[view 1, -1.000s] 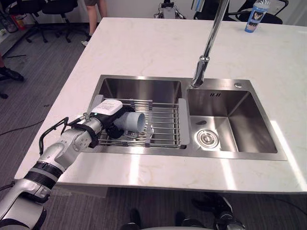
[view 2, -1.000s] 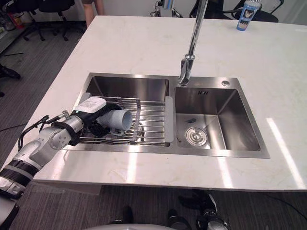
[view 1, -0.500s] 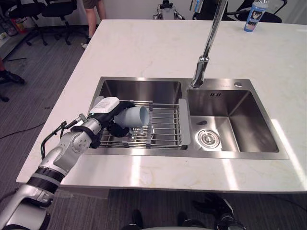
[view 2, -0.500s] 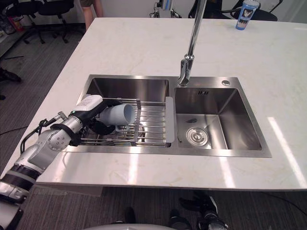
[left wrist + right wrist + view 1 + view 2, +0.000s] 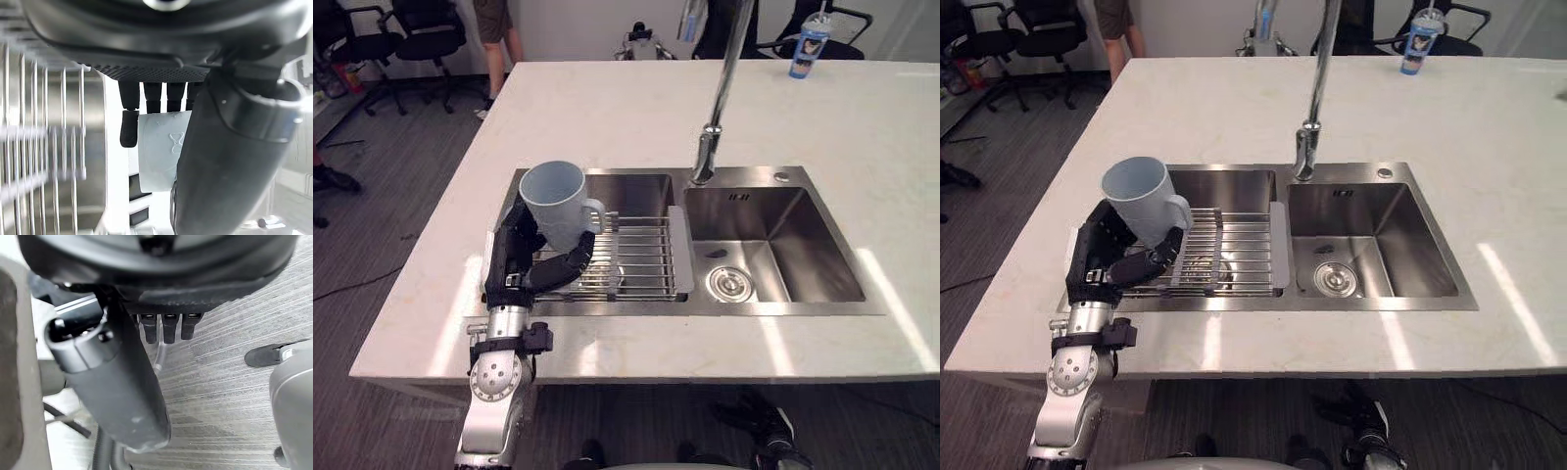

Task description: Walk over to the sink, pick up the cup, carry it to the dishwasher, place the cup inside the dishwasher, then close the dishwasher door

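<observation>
**Cup clear of the sink, in my left hand**

I am holding the cup (image 5: 551,199) in the left hand (image 5: 514,262), which is clenching round its lower body from below and behind. The cup is standing upright, mouth up, so nothing inside should spill on the walk. It is hanging above the left basin and apart from the rack (image 5: 641,257), so the wires are not catching its handle, which is pointing toward the tap (image 5: 709,147). The sink (image 5: 773,177) is sitting in the table (image 5: 636,108), and its right basin is lying bare. A bottle (image 5: 806,41) is standing well apart at the far edge. The right hand (image 5: 132,396) is hanging over the floor, carrying nothing; it is released. The dishwasher leg is, I judge, next.
</observation>
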`<state>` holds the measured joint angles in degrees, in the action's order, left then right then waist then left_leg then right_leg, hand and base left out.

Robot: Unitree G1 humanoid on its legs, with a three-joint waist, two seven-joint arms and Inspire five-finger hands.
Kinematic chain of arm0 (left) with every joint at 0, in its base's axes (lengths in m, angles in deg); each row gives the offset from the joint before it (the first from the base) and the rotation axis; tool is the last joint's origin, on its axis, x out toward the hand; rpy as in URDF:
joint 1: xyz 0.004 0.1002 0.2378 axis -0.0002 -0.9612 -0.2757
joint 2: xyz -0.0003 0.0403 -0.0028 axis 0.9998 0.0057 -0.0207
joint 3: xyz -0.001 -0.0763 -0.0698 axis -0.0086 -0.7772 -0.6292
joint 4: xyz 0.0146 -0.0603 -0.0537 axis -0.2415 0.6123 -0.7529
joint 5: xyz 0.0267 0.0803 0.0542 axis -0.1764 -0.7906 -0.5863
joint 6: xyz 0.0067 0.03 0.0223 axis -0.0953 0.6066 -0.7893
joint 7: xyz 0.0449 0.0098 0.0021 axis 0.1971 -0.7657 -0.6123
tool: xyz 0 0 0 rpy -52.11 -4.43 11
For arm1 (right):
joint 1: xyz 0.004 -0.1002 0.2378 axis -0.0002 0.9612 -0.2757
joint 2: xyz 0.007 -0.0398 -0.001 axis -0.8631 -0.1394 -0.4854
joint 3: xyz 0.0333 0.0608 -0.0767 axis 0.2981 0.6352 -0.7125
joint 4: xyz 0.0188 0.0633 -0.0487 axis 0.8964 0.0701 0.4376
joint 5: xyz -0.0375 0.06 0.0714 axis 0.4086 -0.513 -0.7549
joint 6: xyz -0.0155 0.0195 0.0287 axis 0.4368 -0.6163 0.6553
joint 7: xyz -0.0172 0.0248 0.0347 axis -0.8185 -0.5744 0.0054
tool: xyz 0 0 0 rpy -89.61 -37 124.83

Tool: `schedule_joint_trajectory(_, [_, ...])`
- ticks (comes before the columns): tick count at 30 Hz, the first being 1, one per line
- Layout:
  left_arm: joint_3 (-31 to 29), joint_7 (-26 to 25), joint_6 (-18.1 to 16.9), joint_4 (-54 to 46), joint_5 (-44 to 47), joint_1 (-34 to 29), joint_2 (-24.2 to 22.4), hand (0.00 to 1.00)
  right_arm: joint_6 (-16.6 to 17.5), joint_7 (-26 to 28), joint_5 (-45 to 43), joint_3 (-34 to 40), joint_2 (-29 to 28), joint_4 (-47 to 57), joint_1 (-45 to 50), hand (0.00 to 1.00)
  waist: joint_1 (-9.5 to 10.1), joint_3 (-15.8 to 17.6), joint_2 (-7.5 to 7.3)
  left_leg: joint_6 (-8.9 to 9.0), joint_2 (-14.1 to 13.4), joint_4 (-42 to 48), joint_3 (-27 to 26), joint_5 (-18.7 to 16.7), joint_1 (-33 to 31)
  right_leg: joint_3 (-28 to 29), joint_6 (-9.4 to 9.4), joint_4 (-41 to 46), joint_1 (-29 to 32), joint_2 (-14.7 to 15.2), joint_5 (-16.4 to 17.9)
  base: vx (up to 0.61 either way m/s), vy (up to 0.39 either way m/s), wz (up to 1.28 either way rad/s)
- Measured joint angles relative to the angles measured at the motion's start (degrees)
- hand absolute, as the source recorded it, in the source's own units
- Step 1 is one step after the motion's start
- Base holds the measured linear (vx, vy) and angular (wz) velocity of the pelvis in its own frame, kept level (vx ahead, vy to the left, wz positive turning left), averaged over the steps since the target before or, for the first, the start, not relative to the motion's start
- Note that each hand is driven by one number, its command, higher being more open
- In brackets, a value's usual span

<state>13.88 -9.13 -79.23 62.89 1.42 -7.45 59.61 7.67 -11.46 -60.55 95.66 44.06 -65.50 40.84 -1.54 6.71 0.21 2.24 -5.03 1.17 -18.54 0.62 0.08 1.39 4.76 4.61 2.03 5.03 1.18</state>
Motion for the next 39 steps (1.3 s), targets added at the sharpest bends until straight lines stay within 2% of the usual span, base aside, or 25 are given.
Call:
schedule_joint_trajectory(1, [0.5, -0.4, 0.0, -0.6, 0.2, 0.1, -0.1, 0.30, 0.0, -0.3, 0.0, 0.0, -0.2, 0.5, -0.2, 0.90, 0.00, 0.0, 0.15, -0.12, -0.2, 1.6, -0.3, -0.8, -0.9, 0.5, 0.11, 0.5, 0.6, 0.0, -0.1, -0.05, 0.013, -0.49])
schedule_joint_trajectory(4, [2.9, -0.9, -0.6, -3.6, 0.1, 0.4, -1.3, 0.30, -0.1, -1.8, 0.0, -0.1, -0.9, 3.7, 0.2, 0.90, -0.35, 1.3, -1.23, -1.45, -1.1, 8.9, -0.7, -4.0, -5.2, 0.1, 0.74, 6.3, 5.6, 0.4, -0.4, -0.10, 0.044, -0.35])
schedule_joint_trajectory(5, [3.4, -0.8, -0.7, -4.1, 0.1, 0.4, -1.9, 0.30, 0.0, -2.4, 0.0, 0.0, -0.8, 4.7, -0.4, 0.90, -0.13, 1.4, -1.17, -2.27, -1.8, 9.0, -1.0, -4.2, -6.0, -1.9, 2.10, 7.4, 6.7, 0.5, -0.5, -0.15, 0.023, -0.36])
schedule_joint_trajectory(6, [3.4, -0.8, -0.8, -4.2, 0.1, 0.6, -2.2, 0.30, 0.0, -2.7, 0.0, 0.1, -0.9, 5.4, -0.7, 0.90, -0.16, 2.0, -1.08, -2.66, -1.8, 9.4, -1.4, -4.5, -6.1, -3.1, 1.60, 11.0, 7.3, 1.1, 1.6, -0.19, 0.025, -0.17])
schedule_joint_trajectory(7, [3.5, -0.7, -0.8, -4.0, 0.1, -0.5, -3.3, 0.30, 0.0, -3.2, 0.0, -0.1, -0.9, 5.9, 0.3, 0.90, 0.03, 2.5, -1.37, -3.95, -1.3, 11.1, -1.3, -5.2, -5.4, -6.7, 0.99, 28.7, 7.3, 2.7, 9.9, -0.16, 0.002, 0.04])
schedule_joint_trajectory(9, [3.7, -0.7, -0.9, -4.2, 0.2, -1.9, -3.7, 0.30, 0.0, -3.0, 0.0, -0.2, -1.0, 5.9, 1.1, 0.90, 0.86, 2.3, -1.44, -4.17, -1.0, 11.6, -1.1, -5.3, -5.6, -7.5, 2.65, 33.3, 4.9, 2.7, 12.5, -0.12, -0.002, 0.10])
schedule_joint_trajectory(11, [3.8, -0.7, -1.0, -4.8, 0.8, -3.2, -3.9, 0.30, 0.0, -3.0, 0.0, -0.5, -0.9, 5.9, 1.0, 0.90, 2.92, 1.6, -2.21, -4.50, -0.5, 13.9, -0.5, -4.7, -9.5, -7.4, 3.17, 29.3, 0.3, 1.8, 14.9, -0.14, -0.050, 0.13])
schedule_joint_trajectory(13, [3.9, -0.7, -1.0, -5.0, 1.2, -3.5, -4.4, 0.30, 0.0, -3.2, 0.0, -0.5, -0.1, 5.8, -1.3, 0.90, 4.31, 1.2, -1.36, -3.98, -0.4, 14.4, 0.1, -1.6, -15.4, -7.2, 1.20, 17.0, -0.4, 0.1, 16.6, -0.22, -0.077, 0.14])
schedule_joint_trajectory(14, [3.9, -0.5, -0.9, -4.6, 1.2, -3.4, -5.1, 0.30, 0.0, -3.3, 0.0, -0.4, 0.6, 5.5, -3.2, 0.90, 4.31, 1.9, -0.30, -3.84, -0.9, 14.2, 1.1, 0.1, -17.3, -7.6, -1.61, 11.7, -1.5, -1.2, 16.0, -0.20, -0.068, 0.28])
schedule_joint_trajectory(16, [4.8, -0.6, -0.1, -4.1, 1.3, -4.0, -5.7, 0.30, 0.0, -3.9, 0.0, -0.5, 1.2, 4.2, -4.9, 0.90, 3.71, 3.1, 1.46, -2.87, -2.4, 14.4, 4.2, 2.1, -17.4, -8.4, -2.74, 9.8, -3.1, -3.7, 14.1, -0.24, -0.092, 0.33])
schedule_joint_trajectory(17, [5.3, -0.6, -0.1, -4.1, 1.6, -4.2, -5.4, 0.30, 0.1, -4.1, 0.0, -0.6, 1.2, 4.2, -4.8, 0.90, 3.74, 3.1, 1.60, -1.81, -2.7, 14.6, 6.7, 3.3, -17.5, -8.9, -3.20, 10.1, -3.4, -4.5, 13.9, -0.34, -0.148, 0.41])
schedule_joint_trajectory(18, [5.7, -0.5, -0.2, -4.3, 2.3, -4.0, -4.7, 0.30, 0.2, -4.6, 0.0, -0.3, 1.3, 4.4, -5.2, 0.90, 3.58, 3.1, 1.36, 0.99, -2.2, 12.8, 10.5, 5.7, -17.4, -10.5, -4.65, 10.0, -3.3, -4.4, 13.0, -0.23, -0.102, 0.39])
schedule_joint_trajectory(19, [6.0, -0.4, -0.2, -4.5, 2.4, -4.0, -4.8, 0.30, 0.3, -4.7, -0.1, 0.0, 1.4, 4.6, -5.1, 0.90, 3.48, 3.1, 1.26, 1.39, -2.4, 14.1, 11.3, 4.9, -17.6, -11.2, -5.19, 10.1, -3.0, -4.3, 12.6, -0.33, -0.111, 0.40])
schedule_joint_trajectory(20, [7.0, -0.4, -0.2, -5.0, 2.4, -4.0, -4.8, 0.30, 0.3, -5.2, -0.1, 0.0, 1.6, 6.1, -4.5, 0.90, 3.54, 3.3, 0.89, -0.18, -3.0, 20.2, 11.0, 0.9, -17.8, -11.8, -5.69, 10.1, -2.6, -4.1, 11.9, -0.26, -0.061, 0.31])
schedule_joint_trajectory(21, [8.1, 0.1, -0.5, -5.4, 2.6, -4.0, -4.8, 0.30, 0.3, -5.7, -0.1, 0.0, 1.7, 8.7, -2.8, 0.90, 3.46, 3.2, 0.92, -0.83, -3.6, 25.6, 10.7, -3.2, -16.7, -12.3, -5.98, 10.2, -2.0, -3.8, 11.1, -0.27, -0.050, 0.25])
schedule_joint_trajectory(23, [9.3, 0.8, -0.9, -5.5, 3.4, -3.9, -4.9, 0.30, 0.4, -5.6, -0.1, 0.0, 1.6, 10.6, -1.7, 0.90, 2.50, 2.8, 0.97, 0.03, -4.9, 29.1, 10.8, -8.1, -12.8, -13.1, -6.01, 9.8, -1.3, -3.3, 9.9, -0.19, 0.031, 0.27])
schedule_joint_trajectory(24, [10.5, 1.0, -0.9, -5.2, 3.5, -3.8, -4.9, 0.30, 0.6, -5.6, -0.1, 0.0, 1.5, 10.8, -1.0, 0.90, 1.64, 1.9, 1.22, 0.56, -5.0, 27.0, 10.8, -9.6, -9.4, -13.8, -5.61, 8.8, -0.7, -3.1, 9.0, -0.16, 0.073, 0.34])
schedule_joint_trajectory(25, [11.1, 1.2, -0.9, -4.8, 3.5, -3.6, -4.9, 0.30, 0.7, -5.6, -0.1, 0.0, 1.5, 10.7, -0.7, 0.90, 1.39, 1.3, 1.44, 1.10, -5.0, 24.0, 10.9, -9.8, -7.2, -14.1, -5.30, 8.0, -0.3, -3.0, 8.5, -0.15, 0.100, 0.37])
schedule_joint_trajectory(26, [12.0, 1.6, -0.9, -4.3, 3.5, -3.3, -5.0, 0.30, 0.6, -5.7, -0.1, 0.1, 1.6, 10.5, -0.3, 0.90, 0.89, 0.2, 2.29, 1.52, -4.6, 15.1, 10.9, -9.7, -3.1, -14.7, -4.67, 6.6, 0.7, -3.1, 7.3, -0.13, 0.131, 0.42])
schedule_joint_trajectory(27, [12.0, 2.0, -0.9, -3.5, 3.5, -2.4, -5.2, 0.30, 0.6, -5.7, -0.1, 0.1, 1.7, 10.4, -0.2, 0.90, 0.31, -0.8, 3.85, 2.90, -4.5, 8.1, 11.1, -8.9, -1.2, -15.9, -4.29, 6.1, 1.8, -3.4, 6.7, -0.12, 0.154, 0.43])
schedule_joint_trajectory(28, [11.9, 2.0, -0.9, -2.2, 3.5, -1.5, -5.1, 0.30, 0.6, -5.8, -0.1, 0.2, 1.2, 9.6, -0.4, 0.90, 0.41, -0.7, 3.26, 3.55, -4.0, 6.8, 11.4, -7.8, -0.9, -16.2, -3.74, 6.1, 2.0, -2.8, 6.3, -0.10, 0.163, 0.34])
schedule_joint_trajectory(31, [10.6, 0.9, -0.7, 2.8, 3.5, -1.0, -4.1, 0.30, 0.6, -5.5, 0.0, -0.2, -0.5, 8.2, -0.2, 0.90, 0.79, -1.3, 2.20, 2.82, -2.1, 6.8, 12.0, -7.2, -0.7, -16.7, -2.40, 5.8, 1.0, -1.2, 4.9, -0.06, 0.125, 0.17])
schedule_joint_trajectory(35, [9.4, 0.5, -0.5, 3.9, 3.5, -1.9, -4.1, 0.30, 0.6, -5.5, 0.6, -2.5, -0.6, 7.8, -0.6, 0.90, 1.77, -1.4, 2.02, 1.20, 0.0, 6.8, 14.6, -6.2, -2.1, -19.4, -1.53, 4.4, -0.1, 0.4, 3.7, -0.08, 0.086, 0.40])
schedule_joint_trajectory(36, [9.4, 0.5, -0.5, 3.9, 3.5, -2.0, -4.1, 0.30, 0.6, -5.4, 0.9, -3.0, -0.6, 7.3, -0.8, 0.90, 2.37, -1.5, 1.92, 0.82, 0.4, 6.9, 16.0, -5.7, -2.8, -20.8, -1.50, 4.2, -0.3, 0.7, 3.6, -0.11, 0.029, 0.91])
schedule_joint_trajectory(39, [9.5, 0.7, -0.5, 3.9, 3.5, -2.3, -4.5, 0.30, 0.6, -5.7, 1.2, -4.5, -0.4, 6.2, -1.6, 0.90, 2.41, -1.6, 1.75, 1.00, 1.7, 6.9, 20.0, -3.2, -5.9, -27.3, -1.49, 4.2, -1.0, 2.1, 3.6, -0.11, 0.009, 1.13])
